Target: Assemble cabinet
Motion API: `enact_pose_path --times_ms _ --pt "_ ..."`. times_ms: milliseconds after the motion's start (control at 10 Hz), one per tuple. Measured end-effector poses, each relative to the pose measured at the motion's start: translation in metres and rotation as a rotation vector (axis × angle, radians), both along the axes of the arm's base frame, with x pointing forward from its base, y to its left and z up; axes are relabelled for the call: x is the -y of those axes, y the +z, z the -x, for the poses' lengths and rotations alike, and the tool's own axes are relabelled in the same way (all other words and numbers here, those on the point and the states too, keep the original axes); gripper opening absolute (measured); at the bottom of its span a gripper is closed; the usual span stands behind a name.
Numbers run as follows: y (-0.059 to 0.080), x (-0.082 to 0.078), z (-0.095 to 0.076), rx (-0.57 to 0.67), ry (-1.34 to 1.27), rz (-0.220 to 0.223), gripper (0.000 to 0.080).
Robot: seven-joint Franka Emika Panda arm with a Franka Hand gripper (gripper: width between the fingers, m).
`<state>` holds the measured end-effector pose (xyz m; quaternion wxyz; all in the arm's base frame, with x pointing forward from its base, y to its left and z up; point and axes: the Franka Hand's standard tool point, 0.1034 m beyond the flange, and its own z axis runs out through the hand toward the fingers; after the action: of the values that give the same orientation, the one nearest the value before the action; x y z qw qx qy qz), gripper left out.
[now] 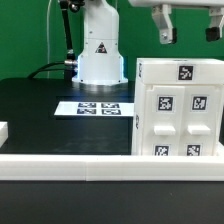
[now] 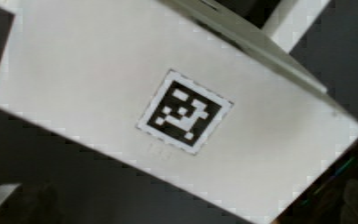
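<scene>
The cabinet, a large white plastic box, stands upright at the exterior view's right. Its front face carries two doors with two tags each, and one tag lies on its top. My gripper hangs just above the cabinet's top, open and empty, with its two fingers spread wide apart. The wrist view looks straight down on the cabinet's white top face with its black-and-white tag; the gripper is apart from it.
The white robot base with a triangle sticker stands at the back. The marker board lies flat on the black table before it. A white rail runs along the front edge. A small white piece sits at the exterior view's left.
</scene>
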<state>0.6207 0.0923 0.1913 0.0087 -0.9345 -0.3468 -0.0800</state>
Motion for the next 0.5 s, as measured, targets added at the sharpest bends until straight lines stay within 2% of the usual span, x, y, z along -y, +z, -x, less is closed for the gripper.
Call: enact_pose_path --times_ms 100,500 --pt "-0.0004 0.0016 0.0017 -0.007 0.103 0.023 0.0797" --pt "-0.0030 0.0107 0.0039 -0.010 0.325 0.068 0.0797"
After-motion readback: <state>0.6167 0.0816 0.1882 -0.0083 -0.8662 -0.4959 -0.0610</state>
